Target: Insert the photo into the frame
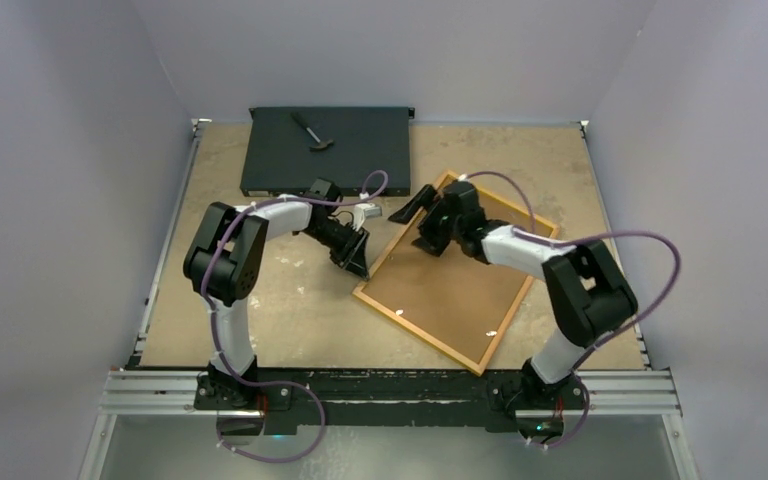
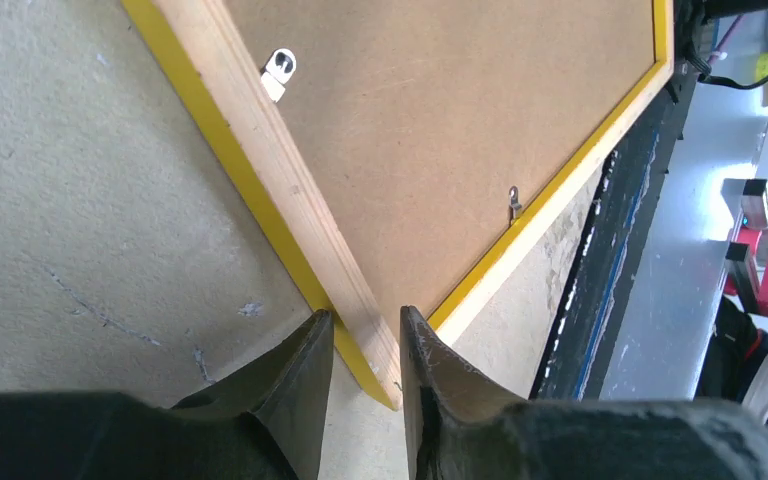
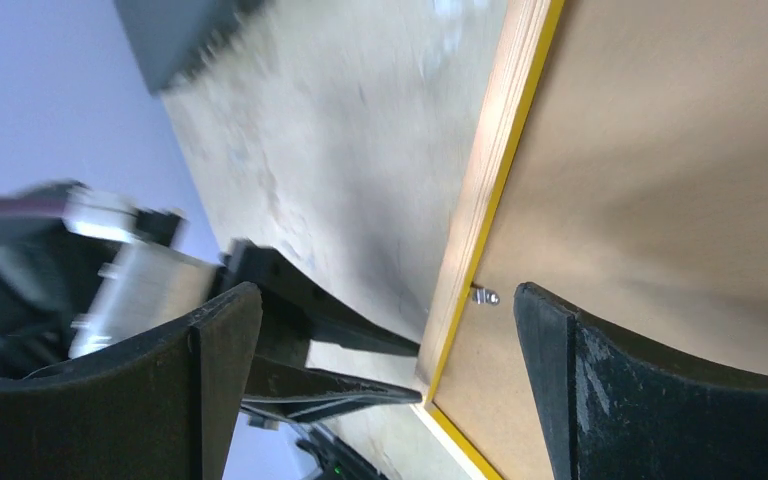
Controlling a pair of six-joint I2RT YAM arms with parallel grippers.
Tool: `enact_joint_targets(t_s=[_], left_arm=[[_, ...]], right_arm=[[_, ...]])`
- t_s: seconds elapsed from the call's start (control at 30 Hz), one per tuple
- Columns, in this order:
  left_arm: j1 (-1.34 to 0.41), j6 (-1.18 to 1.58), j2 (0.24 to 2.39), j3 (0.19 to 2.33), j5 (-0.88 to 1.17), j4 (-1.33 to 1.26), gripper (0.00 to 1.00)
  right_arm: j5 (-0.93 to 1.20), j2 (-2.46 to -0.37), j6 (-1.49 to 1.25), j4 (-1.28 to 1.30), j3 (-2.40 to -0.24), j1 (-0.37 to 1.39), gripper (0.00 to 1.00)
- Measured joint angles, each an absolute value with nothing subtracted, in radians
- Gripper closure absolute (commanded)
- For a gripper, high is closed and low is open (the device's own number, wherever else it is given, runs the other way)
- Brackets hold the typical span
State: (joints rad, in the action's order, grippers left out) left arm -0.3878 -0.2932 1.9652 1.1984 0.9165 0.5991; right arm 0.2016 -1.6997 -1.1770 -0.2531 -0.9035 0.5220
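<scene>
The frame (image 1: 410, 322) lies face down and at an angle on the table, its yellow-orange border around the brown backing board (image 1: 460, 280). The photo is not in view. My left gripper (image 1: 360, 262) is at the frame's left corner. In the left wrist view the gripper (image 2: 365, 335) is slightly open around the frame's wooden rail (image 2: 290, 170) beside that corner. My right gripper (image 1: 422, 222) is open and empty over the middle of the frame's left edge. In the right wrist view the right gripper (image 3: 390, 310) spans the rail (image 3: 485, 170) and the board (image 3: 660, 150).
A flat black box (image 1: 325, 160) lies at the back with a small dark tool (image 1: 310, 130) on it. Metal clips (image 2: 278, 68) (image 2: 513, 203) sit on the frame's back. Walls close the table on three sides. A metal rail (image 1: 390, 390) runs along the near edge.
</scene>
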Motion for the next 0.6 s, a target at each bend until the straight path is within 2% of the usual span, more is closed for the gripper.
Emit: enact_joint_targets(t_s=[0.17,0.3,0.47,0.6], left_arm=[[-0.394,-0.332,1.965,1.256,0.92,0.673,0.68],[-0.393,-0.366,1.965,1.277,0.924,0.715,0.68],[-0.389,-0.457,1.965,1.286,0.883,0.795,0.68],[-0.379,-0.532,1.965,1.287,0.821,0.841,0.7]], right_arm=[[0.154,-1.54,-1.084,-0.142,-0.912,0.339,0.01],[0.068,-1.519,-0.979,0.003,-0.991,0.188,0.01],[-0.039,-1.559,-0.896,0.157,-1.098,0.132,0.01],[-0.062,-1.533,-0.862,0.234,-1.069,0.089,0.01]])
